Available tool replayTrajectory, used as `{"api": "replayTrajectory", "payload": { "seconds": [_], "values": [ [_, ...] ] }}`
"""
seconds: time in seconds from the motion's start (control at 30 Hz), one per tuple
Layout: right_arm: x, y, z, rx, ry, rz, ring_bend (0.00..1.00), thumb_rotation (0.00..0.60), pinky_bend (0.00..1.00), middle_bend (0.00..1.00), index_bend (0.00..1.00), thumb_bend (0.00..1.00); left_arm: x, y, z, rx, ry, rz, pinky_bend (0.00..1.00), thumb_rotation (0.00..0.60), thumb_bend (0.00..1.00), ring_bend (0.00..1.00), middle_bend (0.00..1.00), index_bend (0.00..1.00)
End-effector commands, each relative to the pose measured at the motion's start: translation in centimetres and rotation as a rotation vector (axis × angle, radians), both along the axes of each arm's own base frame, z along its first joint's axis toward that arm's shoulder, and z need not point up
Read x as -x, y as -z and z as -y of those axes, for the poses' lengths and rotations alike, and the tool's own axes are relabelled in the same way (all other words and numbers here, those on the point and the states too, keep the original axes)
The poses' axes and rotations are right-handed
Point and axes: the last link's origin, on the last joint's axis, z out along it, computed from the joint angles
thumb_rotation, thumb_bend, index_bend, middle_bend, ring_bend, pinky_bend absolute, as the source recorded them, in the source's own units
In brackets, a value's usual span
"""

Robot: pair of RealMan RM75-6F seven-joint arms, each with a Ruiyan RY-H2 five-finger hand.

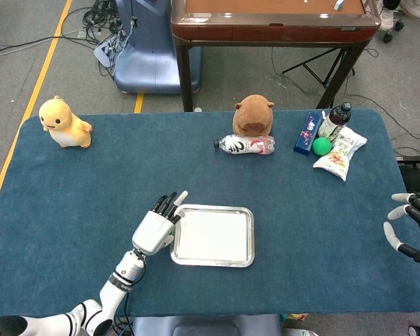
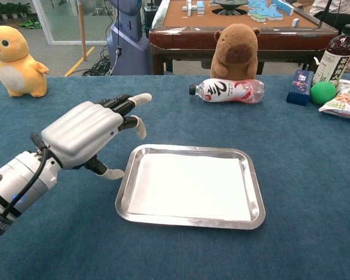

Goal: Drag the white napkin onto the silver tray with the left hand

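Chest view: flat napkin [image 2: 192, 186], shiny tray [image 2: 254, 192]

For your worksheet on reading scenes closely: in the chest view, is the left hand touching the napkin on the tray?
No. The left hand is beside the tray, clear of its rim, and the napkin lies flat inside, untouched.

My left hand [image 2: 90, 137] has a smooth silver-white ribbed back shell, black finger segments and pale cream fingertips [image 2: 142, 98]. Behind it I see a white cylindrical forearm [image 2: 14, 184] with a black band and a thin black cable running along it. My right hand [image 1: 409, 225] shows white fingers with black segments.
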Motion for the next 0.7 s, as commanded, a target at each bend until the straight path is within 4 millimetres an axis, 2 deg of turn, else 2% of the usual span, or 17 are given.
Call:
{"api": "replayTrajectory", "payload": {
  "seconds": [0.03, 0.17, 0.4, 0.53, 0.7],
  "values": [
    [0.0, 0.0, 0.0, -0.002, 0.001, -0.002, 0.23, 0.600, 0.46, 0.35, 0.54, 0.35, 0.3, -0.8, 0.2, -0.008, 0.004, -0.012, 0.31, 0.600, 0.10, 0.03, 0.06, 0.32],
    [0.0, 0.2, 0.0, -0.008, 0.006, -0.010, 0.23, 0.600, 0.46, 0.35, 0.54, 0.35, 0.9, -2.0, 0.4, -0.023, -0.001, -0.014, 0.42, 0.600, 0.10, 0.11, 0.13, 0.31],
    [0.1, 0.5, 0.1, -0.027, 0.021, -0.035, 0.23, 0.600, 0.46, 0.35, 0.54, 0.35, 2.5, -5.0, 1.2, -0.042, -0.016, 0.002, 0.50, 0.600, 0.10, 0.24, 0.21, 0.30],
    [0.2, 0.8, 0.1, -0.044, 0.034, -0.054, 0.23, 0.600, 0.46, 0.36, 0.54, 0.35, 3.8, -8.0, 1.9, -0.087, -0.042, -0.001, 0.53, 0.600, 0.17, 0.31, 0.27, 0.29],
    [0.3, 1.2, 0.2, -0.067, 0.058, -0.077, 0.23, 0.600, 0.46, 0.37, 0.54, 0.35, 6.0, -11.9, 3.3, -0.149, -0.126, -0.002, 0.54, 0.600, 0.19, 0.32, 0.29, 0.27]
  ]
}}
